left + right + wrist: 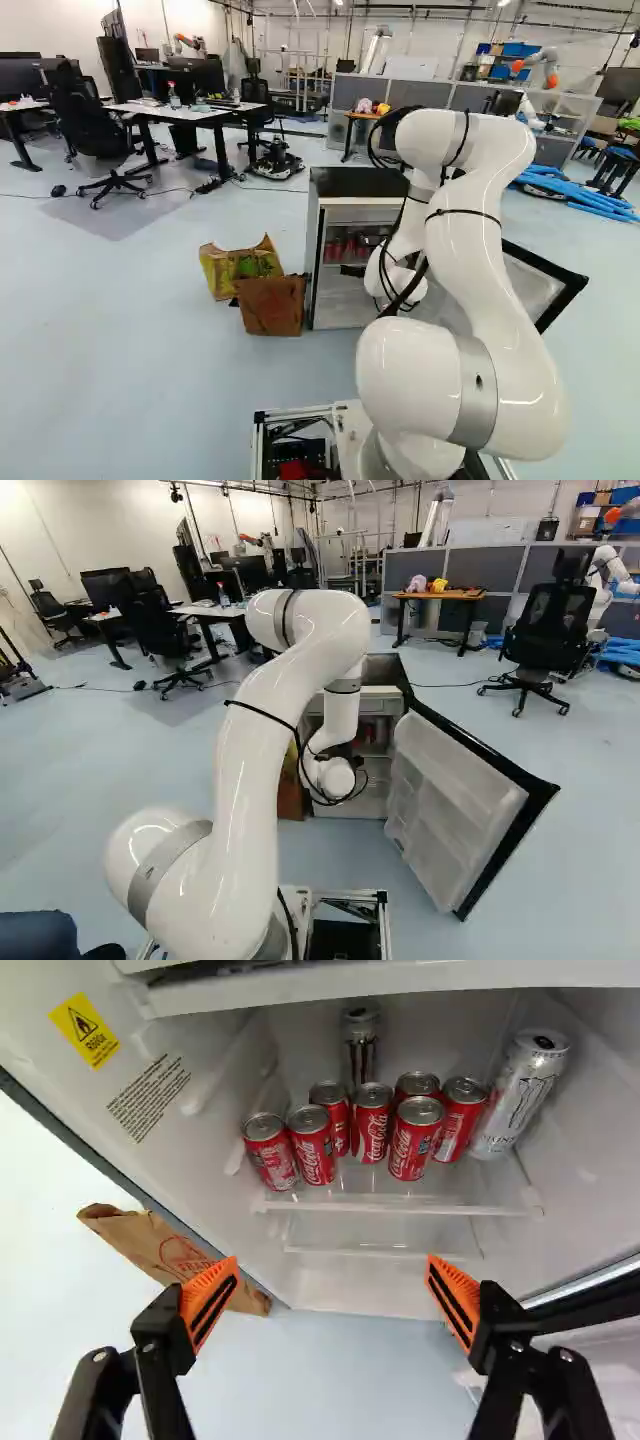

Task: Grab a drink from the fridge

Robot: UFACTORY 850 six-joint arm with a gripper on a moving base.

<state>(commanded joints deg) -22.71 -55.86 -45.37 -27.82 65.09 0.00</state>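
Arm, white, jointed and tubular with grey bands (260, 740), occupies the center and right of the left base view and the left and center of the right base view. Compact black-topped fridge with a white interior (355, 182) stands at the center of the left base view, partly behind the arm. White-lined door with a black edge (450, 800) stands open at the lower right of the right base view. Pale, shallow shelf (400, 1203) carries the drinks inside the fridge. Crumpled yellow-and-green bag (240, 265) and brown paper bag (270, 305) stand on the floor just beside the fridge, left of center in the left base view.

Black two-finger gripper with orange pads (353, 270) is at the fridge opening. In the wrist view, the gripper (332, 1290) has its fingers spread wide; nothing is held between them. The drinks are ahead of the gripper, apart from it: one tall white-and-silver can (520, 1090) near the side wall, one slim silver-and-black can (361, 1045) at the rear, and seven red cylindrical cans with silver tops (407, 1145), upright in a cluster.
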